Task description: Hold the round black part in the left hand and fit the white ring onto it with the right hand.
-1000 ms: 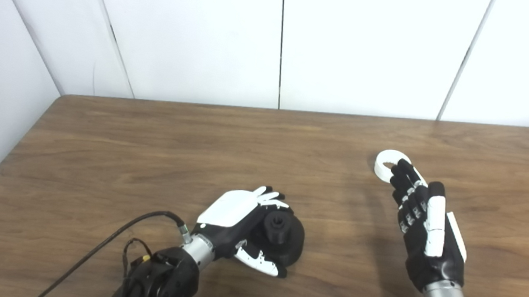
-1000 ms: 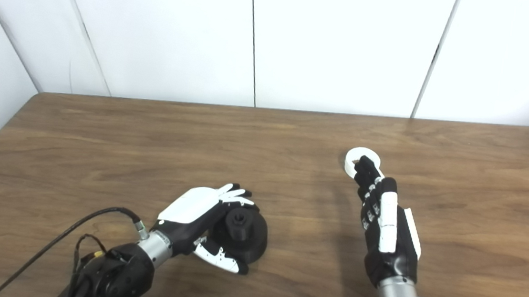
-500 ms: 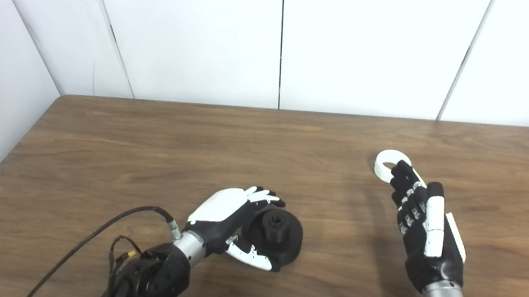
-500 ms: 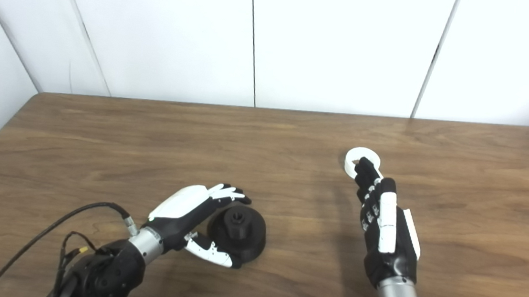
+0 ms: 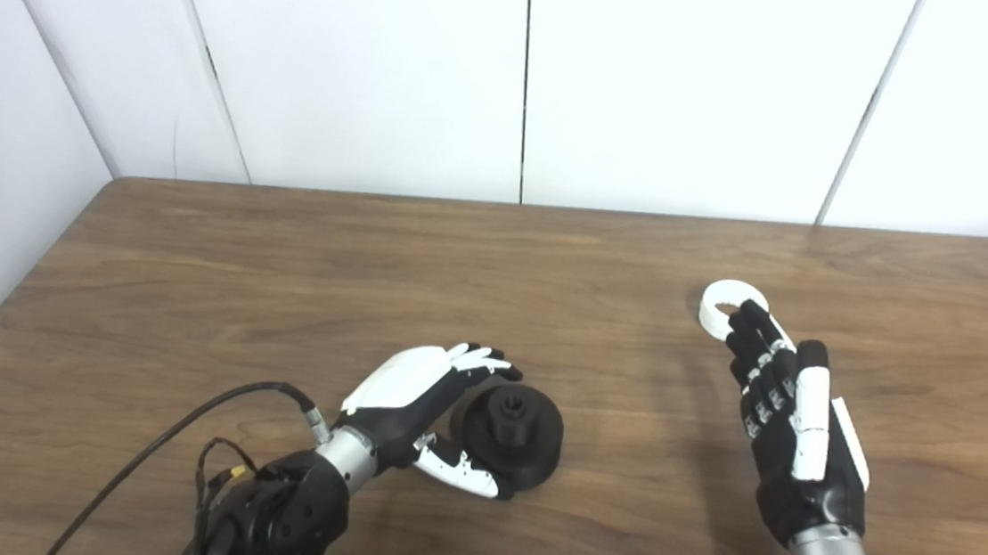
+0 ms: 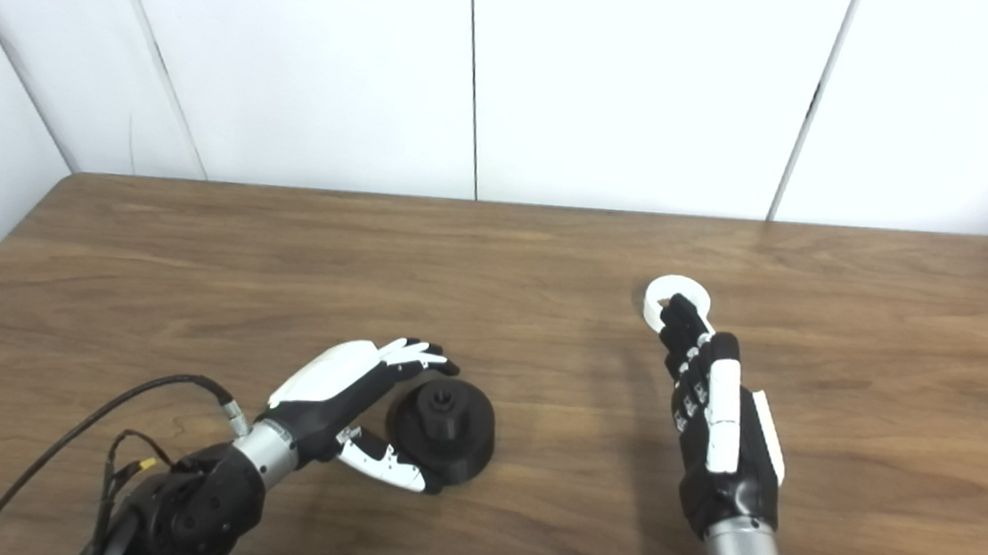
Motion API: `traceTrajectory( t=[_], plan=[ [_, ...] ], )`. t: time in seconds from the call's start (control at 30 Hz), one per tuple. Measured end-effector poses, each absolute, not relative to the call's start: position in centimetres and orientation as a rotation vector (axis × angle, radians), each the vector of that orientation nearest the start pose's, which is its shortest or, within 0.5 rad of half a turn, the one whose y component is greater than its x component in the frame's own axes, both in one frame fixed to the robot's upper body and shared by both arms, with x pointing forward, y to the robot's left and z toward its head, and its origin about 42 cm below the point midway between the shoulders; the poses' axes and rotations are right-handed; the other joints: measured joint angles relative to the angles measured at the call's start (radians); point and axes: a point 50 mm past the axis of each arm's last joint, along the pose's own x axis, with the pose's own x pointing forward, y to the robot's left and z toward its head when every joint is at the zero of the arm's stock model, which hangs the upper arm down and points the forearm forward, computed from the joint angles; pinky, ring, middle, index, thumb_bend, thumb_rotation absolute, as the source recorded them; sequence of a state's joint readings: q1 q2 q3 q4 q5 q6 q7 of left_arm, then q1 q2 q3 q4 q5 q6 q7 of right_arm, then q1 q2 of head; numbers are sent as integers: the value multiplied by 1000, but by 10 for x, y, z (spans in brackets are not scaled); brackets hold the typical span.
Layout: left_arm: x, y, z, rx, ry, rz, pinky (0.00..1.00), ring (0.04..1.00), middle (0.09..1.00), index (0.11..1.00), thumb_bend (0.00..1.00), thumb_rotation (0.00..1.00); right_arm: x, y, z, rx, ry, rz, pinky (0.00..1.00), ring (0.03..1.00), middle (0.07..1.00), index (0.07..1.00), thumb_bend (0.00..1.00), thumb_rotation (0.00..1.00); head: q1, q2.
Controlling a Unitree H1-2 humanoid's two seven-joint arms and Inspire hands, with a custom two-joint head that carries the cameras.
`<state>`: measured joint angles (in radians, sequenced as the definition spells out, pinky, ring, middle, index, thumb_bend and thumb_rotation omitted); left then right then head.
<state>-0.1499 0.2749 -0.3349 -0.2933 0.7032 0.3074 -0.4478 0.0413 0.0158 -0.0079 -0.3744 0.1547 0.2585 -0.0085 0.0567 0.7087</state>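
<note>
A brown wood-grain table fills the lower part of both head views, backed by plain white wall panels with thin dark seams. Both arms come up from the bottom edge.

The right hand, black with white plates, stretches flat and forward over the right half of the table, fingers straight and side by side, holding nothing. Its fingertips overlap the near edge of the flat white plastic ring, which lies on the wood; whether they actually touch it cannot be told.

The left hand, black with a white back plate, sits low at the near left centre, fingers spread apart in a loose curve. Its fingers arch over the far left side of the round black plastic part and its black-tipped white thumb lies along the near left side. The hand cups the part loosely rather than clamping it. The part stands on the table, a wide disc with a short raised hub on top.

A black cable loops off the left wrist across the wood.
</note>
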Motion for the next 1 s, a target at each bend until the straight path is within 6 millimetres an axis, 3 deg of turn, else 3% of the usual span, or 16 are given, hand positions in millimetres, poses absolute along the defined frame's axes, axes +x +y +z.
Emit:
traceTrajectory(
  t=[0.47, 1.0],
  plan=[
    [301, 188, 170, 1012, -17, -508, 959, 1000, 964, 735, 960, 316, 263, -209, 170, 157, -77, 16, 1000, 950, 915, 895, 613, 1000, 2, 6],
    [302, 189, 169, 1018, -22, -488, 950, 1000, 956, 710, 906, 284, 262, -209, 170, 151, -76, 16, 1000, 954, 906, 886, 622, 1000, 3, 8]
  ],
)
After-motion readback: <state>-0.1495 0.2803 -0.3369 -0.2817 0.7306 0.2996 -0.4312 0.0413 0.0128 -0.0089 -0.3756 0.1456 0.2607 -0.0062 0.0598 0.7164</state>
